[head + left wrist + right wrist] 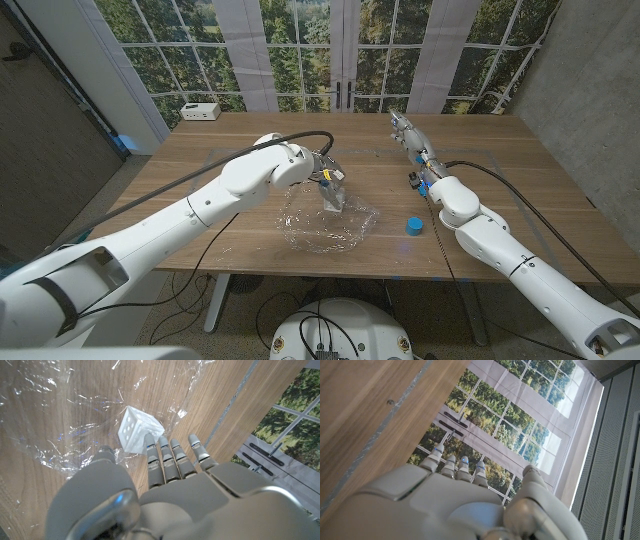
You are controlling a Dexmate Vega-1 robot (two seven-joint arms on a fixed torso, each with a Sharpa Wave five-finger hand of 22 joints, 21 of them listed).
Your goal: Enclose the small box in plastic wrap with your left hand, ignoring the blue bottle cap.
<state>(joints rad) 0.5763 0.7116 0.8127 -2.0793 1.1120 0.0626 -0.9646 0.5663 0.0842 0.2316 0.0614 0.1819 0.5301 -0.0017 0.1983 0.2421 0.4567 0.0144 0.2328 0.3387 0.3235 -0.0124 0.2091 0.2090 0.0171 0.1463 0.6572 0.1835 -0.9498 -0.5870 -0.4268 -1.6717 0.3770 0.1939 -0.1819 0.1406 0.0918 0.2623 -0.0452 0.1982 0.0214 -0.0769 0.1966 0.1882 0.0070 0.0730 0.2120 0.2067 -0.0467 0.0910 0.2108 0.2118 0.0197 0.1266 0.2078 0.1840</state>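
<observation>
A crumpled sheet of clear plastic wrap (325, 225) lies on the wooden table (250, 150) near its front edge. My left hand (322, 172) hovers over its far side, and the wrap lies low beneath the fingers. In the left wrist view the small white box (137, 430), dotted like a die, sits in a fold of wrap (75, 435). My left hand (165, 480) has its fingertips (149, 440) against the box, and thumb and fingers are spread open beside it. The blue bottle cap (414, 226) lies to the right of the sheet. My right hand (404, 130) stretches far out, fingers straight, holding nothing.
A small white device (200, 111) sits at the table's back left corner. Black cables run along both arms. Windows and a door stand behind the table. Bare wood lies left of the wrap and across the far middle.
</observation>
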